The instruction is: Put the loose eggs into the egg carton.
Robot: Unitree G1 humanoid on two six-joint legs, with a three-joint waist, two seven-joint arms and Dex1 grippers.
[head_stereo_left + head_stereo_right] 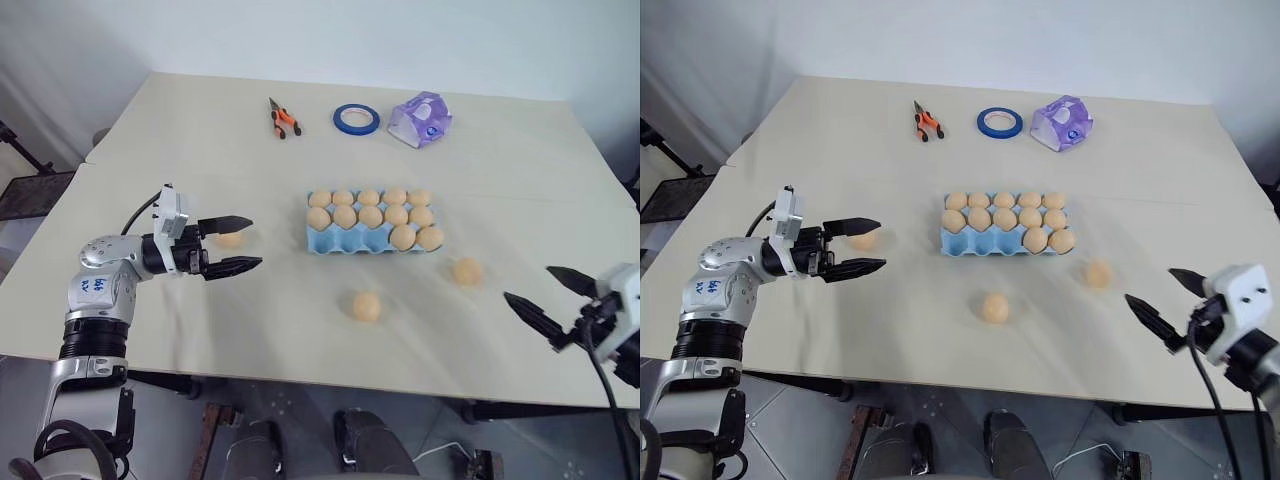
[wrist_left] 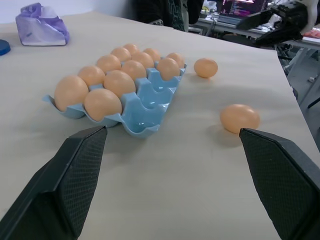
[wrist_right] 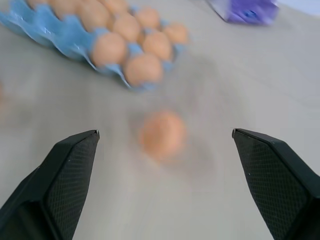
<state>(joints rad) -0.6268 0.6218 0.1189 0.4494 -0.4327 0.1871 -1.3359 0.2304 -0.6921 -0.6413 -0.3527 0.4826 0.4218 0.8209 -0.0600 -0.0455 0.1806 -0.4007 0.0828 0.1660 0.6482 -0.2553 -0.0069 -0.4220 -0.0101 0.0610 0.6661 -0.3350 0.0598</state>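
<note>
On the table (image 1: 180, 120), near its middle, sits the carton (image 1: 340, 243), with 12 eggs in it: 5 in the far row, 5 in the middle row, and 2 at the right end of the near row. The 3 near-row cups toward my left are bare blue.

3 eggs lie loose. 1 egg (image 1: 230, 239) is on my left, right at my left tool (image 1: 243, 243), seen between its 2 fingers, which stand wide apart and point level toward the carton; I cannot tell whether it touches either finger. A 2nd egg (image 1: 366, 306) lies in front of the carton, nearer me, well apart from both tools. A 3rd egg (image 1: 466, 270) lies just off the carton's near right corner, between the carton and my right tool (image 1: 546, 296).

My right tool hangs at the table's near right edge, fingers spread wide with nothing between them. In its wrist view the 3rd egg sits ahead, centred in the gap between the fingers but apart from them, with the carton beyond.

At the far side of the table lie orange-handled pliers (image 1: 283, 119), a blue tape ring (image 1: 356, 119) and a purple packet (image 1: 420, 119), all well clear of the carton.
</note>
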